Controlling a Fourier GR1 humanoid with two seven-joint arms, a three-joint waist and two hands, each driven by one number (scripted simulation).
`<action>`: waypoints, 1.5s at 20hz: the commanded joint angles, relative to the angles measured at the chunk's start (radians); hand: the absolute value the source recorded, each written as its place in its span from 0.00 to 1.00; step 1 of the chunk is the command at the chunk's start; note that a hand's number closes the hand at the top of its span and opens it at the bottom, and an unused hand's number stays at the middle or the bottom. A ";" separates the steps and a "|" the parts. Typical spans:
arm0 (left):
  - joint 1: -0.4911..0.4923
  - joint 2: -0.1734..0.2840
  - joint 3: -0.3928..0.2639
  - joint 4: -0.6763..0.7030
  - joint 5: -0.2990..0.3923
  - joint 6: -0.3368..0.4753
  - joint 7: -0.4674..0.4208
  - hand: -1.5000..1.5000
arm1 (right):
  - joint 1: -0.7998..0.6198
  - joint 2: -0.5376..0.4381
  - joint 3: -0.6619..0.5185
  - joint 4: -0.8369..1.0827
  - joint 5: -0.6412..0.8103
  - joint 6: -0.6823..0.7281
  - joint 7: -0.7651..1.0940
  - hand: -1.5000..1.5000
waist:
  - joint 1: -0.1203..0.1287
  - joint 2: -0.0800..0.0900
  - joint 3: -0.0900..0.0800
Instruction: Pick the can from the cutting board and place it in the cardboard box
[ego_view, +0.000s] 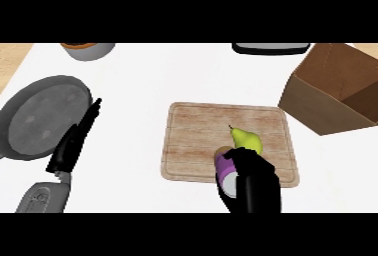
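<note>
1. Can (224, 169), purple with a pale end, lies at the near edge of the board (199, 135), just beside a pear (246, 140).
2. Right hand (253, 182) is over the can, fingers curled round its right side; whether the can is lifted off the board cannot be told.
3. Left hand (72, 145) rests open at the view's left, fingers straight, lying along the rim of a grey pan (40, 117).
4. Box (336, 87) stands open, well apart to the right and farther back; nothing shows inside.
5. Judged progress: grasp under way; lift, carry and placing in the box remain.
6. Writing: none readable on can or box.
</note>
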 joint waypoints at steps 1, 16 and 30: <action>-0.002 -0.006 -0.013 -0.006 0.000 -0.011 -0.018 0.50 | -0.188 0.014 -0.136 0.088 -0.064 0.249 0.162 1.00 | 0.036 0.015 -0.001; -0.024 -0.037 -0.051 -0.011 -0.035 0.006 0.003 0.50 | -1.054 0.014 -0.440 0.515 -0.084 0.792 0.639 1.00 | 0.057 0.007 -0.001; -0.008 -0.002 0.015 0.001 -0.015 0.003 0.000 0.50 | -1.199 -0.062 -0.664 0.544 0.038 0.826 0.667 1.00 | -0.003 -0.001 0.001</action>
